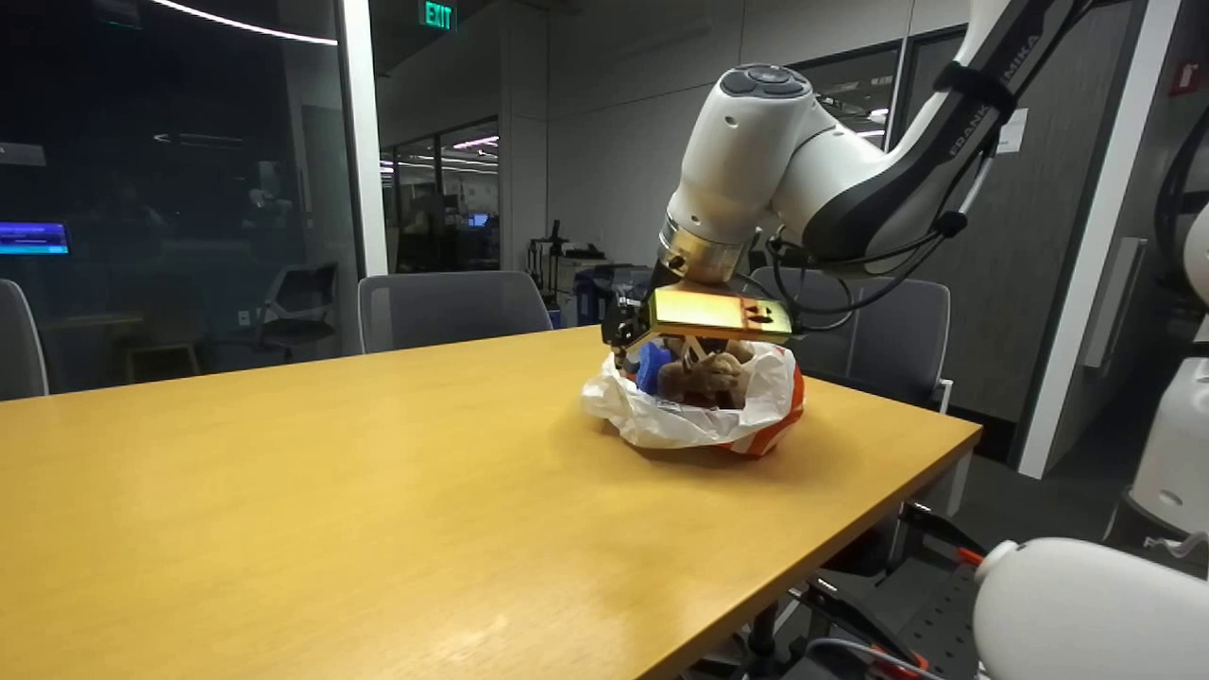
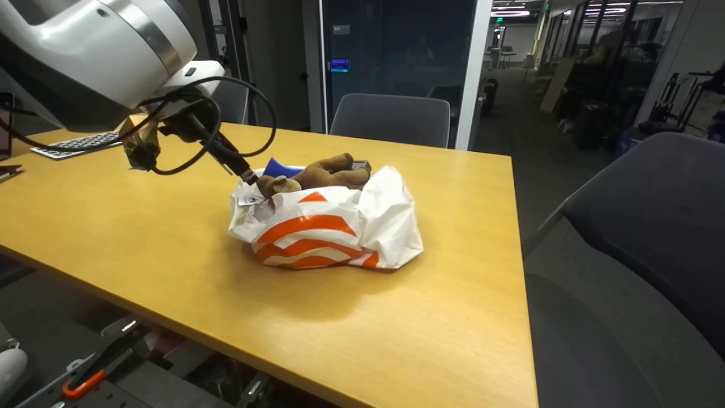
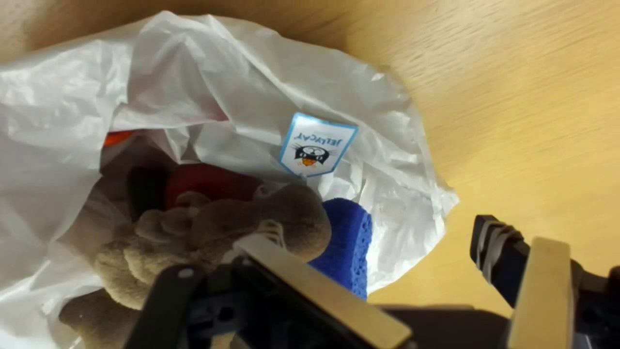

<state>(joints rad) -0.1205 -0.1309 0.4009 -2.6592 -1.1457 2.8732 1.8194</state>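
The hand (image 3: 373,240) gapes wide, one finger by the stuffed toy (image 3: 208,225), the blue sponge (image 3: 341,247) between its fingers; before any squeeze, keep both tips clear of the bag (image 3: 232,72) beneath.

We see a long yellow wooden table (image 1: 378,510), and in an exterior view a grey mesh-backed chair (image 1: 453,312) stands at its far edge. Beyond the table we have a dark glass wall (image 1: 189,123), where a small blue-purple screen (image 1: 33,238) glows, then a white upright post (image 1: 366,132) and, higher up, a green lit EXIT sign (image 1: 437,14). In an exterior view we also find a pale flat keyboard (image 2: 96,138) on the table and, past its end, a broad-backed dark grey chair (image 2: 651,209).
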